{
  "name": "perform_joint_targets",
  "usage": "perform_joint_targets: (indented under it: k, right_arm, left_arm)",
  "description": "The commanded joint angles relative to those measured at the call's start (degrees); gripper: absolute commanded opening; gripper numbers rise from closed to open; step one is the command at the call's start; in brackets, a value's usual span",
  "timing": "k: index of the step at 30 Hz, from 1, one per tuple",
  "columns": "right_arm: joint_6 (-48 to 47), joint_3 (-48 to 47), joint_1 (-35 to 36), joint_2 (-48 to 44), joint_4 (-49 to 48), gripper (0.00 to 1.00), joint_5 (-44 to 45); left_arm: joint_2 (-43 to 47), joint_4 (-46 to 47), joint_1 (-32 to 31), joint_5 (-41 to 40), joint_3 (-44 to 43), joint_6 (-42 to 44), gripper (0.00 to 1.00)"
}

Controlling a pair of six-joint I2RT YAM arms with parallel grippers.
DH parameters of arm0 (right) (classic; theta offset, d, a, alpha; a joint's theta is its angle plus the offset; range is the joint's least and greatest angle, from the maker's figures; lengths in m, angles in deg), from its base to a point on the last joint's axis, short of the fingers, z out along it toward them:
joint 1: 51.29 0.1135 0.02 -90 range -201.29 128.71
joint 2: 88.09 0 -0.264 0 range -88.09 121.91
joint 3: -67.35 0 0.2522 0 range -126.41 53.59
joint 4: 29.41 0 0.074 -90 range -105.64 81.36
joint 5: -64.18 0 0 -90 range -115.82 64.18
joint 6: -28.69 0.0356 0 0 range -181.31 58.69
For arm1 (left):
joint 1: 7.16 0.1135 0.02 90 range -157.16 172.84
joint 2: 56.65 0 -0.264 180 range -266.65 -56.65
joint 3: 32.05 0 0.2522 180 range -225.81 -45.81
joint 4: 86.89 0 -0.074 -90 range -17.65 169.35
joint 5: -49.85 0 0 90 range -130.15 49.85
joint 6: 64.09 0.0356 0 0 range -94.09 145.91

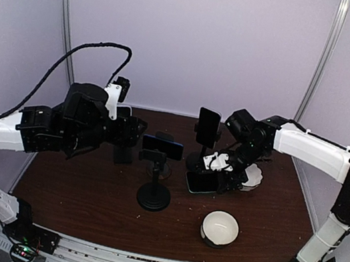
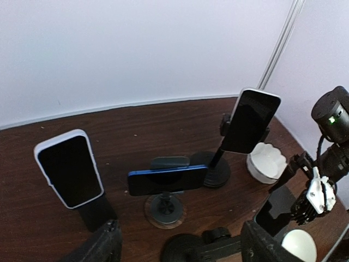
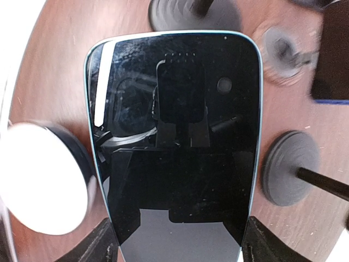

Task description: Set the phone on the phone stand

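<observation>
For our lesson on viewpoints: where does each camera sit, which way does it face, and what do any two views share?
Top external: above and behind the bases, looking down on the table; left arm and right arm both show.
Left wrist: on the left arm, facing across the table towards the back wall; the open left claw frames its bottom edge.
Right wrist: on the right arm, looking down at the phone that the right claw grips.
Shared: top and left wrist views both show the blue phone.

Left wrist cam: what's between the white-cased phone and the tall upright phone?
A blue phone mounted sideways on a short stand, between the white-cased phone and the upright phone; left wrist view shows it.
</observation>
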Motion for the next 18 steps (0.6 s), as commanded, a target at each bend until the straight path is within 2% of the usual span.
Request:
perform_joint_targets:
  k: [1, 5, 10, 15, 18]
  right_arm:
    - [9.6, -4.2, -0.1, -6.8, -0.4, 0.0, -9.2]
    - [20.9, -5.2, 0.2, -11.8, -5.9, 0.0, -10.1]
    - [32.8, -9.0, 0.6, -14.7, -9.9, 0.0, -9.8]
    - [37.8, -10.1, 3.4, -16.2, -12.9, 0.0, -1.9]
    - [39.2, -10.1, 4.3, -16.7, -14.0, 0.0, 0.6]
  left_arm:
    - [-1.3, 11.0, 0.3, 7.4, 1.5, -4.8, 0.73]
    - [-4.1, 16.4, 0.1, 12.0, 0.9, -7.3, 0.7]
    - [-7.5, 21.8, -1.4, 12.5, -0.7, -8.9, 0.69]
    - [-11.9, 25.8, -1.8, 15.8, -3.8, -10.6, 0.66]
    - [-12.7, 28.6, -2.0, 16.3, -3.7, -12.5, 0.6]
